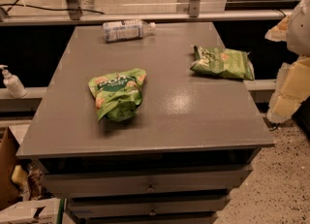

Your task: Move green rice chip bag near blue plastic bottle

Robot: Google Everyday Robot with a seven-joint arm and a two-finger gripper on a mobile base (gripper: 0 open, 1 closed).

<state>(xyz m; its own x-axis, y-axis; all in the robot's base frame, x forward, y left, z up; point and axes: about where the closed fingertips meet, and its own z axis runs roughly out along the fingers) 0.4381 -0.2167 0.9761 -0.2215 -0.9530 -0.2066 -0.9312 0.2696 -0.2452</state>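
Note:
The green rice chip bag (117, 93) is bright green and puffy, with a dark green band. It lies on the grey table (193, 121), left of the middle. The blue plastic bottle (125, 29) lies on its side at the table's far edge, its white cap pointing right, well behind the bag. My gripper (285, 103) hangs at the right edge of the view, beyond the table's right side. It is far from both the bag and the bottle and holds nothing that I can see.
A paler, flatter green bag (223, 63) lies at the table's right rear. A white pump dispenser bottle (11, 81) stands on a ledge to the left. Drawers (150, 185) sit under the tabletop. A metal rail (145, 17) runs behind the table.

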